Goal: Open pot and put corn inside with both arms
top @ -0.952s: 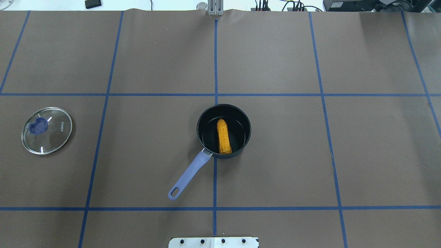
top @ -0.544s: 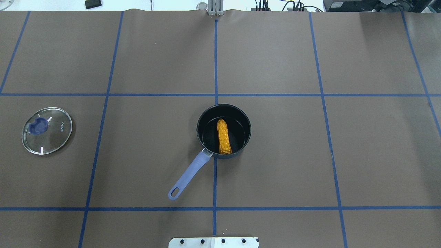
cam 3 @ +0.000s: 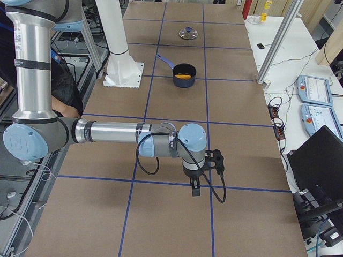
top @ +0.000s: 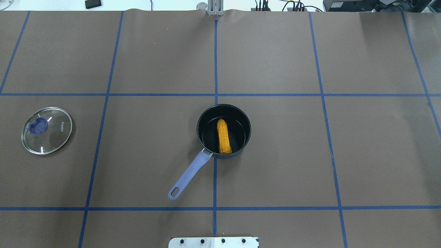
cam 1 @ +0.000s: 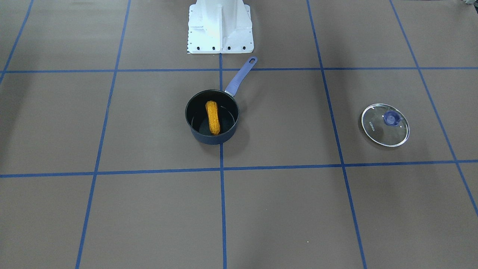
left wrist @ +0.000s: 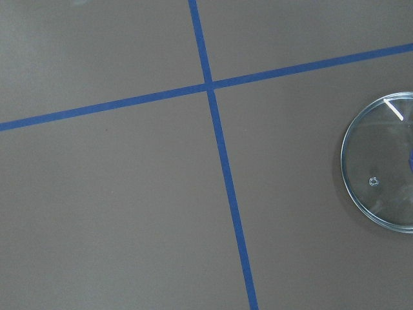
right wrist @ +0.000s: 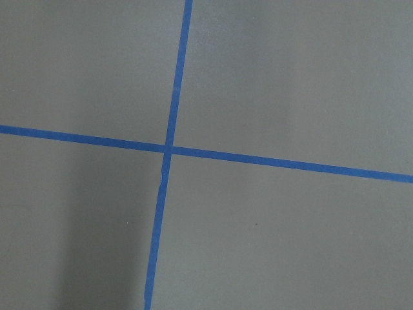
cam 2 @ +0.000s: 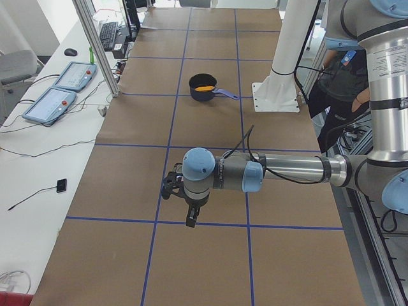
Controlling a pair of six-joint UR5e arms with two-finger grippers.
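Note:
The dark pot (top: 198, 132) with a lilac handle (top: 188, 175) stands open at the table's middle. The orange-yellow corn (top: 224, 136) lies inside it, as the front-facing view (cam 1: 213, 117) also shows. The glass lid (top: 51, 136) with a blue knob lies flat on the table far to the left, and its edge shows in the left wrist view (left wrist: 381, 171). My left gripper (cam 2: 190, 218) and right gripper (cam 3: 195, 188) show only in the side views, each held above the table far from the pot. I cannot tell whether they are open or shut.
The white base mount (cam 1: 220, 26) stands at the robot's edge of the table. Blue tape lines cross the brown table cover (top: 275, 62). Teach pendants (cam 2: 57, 95) and cables lie on side benches.

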